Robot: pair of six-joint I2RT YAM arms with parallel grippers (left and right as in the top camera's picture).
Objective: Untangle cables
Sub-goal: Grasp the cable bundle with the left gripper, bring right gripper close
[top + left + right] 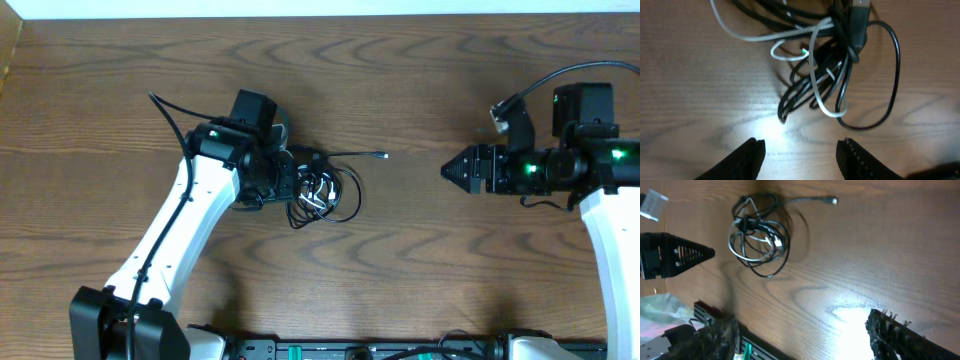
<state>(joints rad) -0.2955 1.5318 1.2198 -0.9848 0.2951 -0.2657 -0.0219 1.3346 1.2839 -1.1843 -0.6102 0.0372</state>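
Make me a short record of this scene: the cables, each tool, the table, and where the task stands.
cables: several black and one white, tangled in one bundle
plug end: sticks out of the bundle toward the right arm
left tool: open, right at the bundle, gripping nothing
right tool: open, empty, apart from the bundle
table: wood grain, the bundle lies on it
task: not yet untangled

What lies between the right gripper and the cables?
Only bare table, shown in the overhead view; one black cable's plug end reaches into that stretch.
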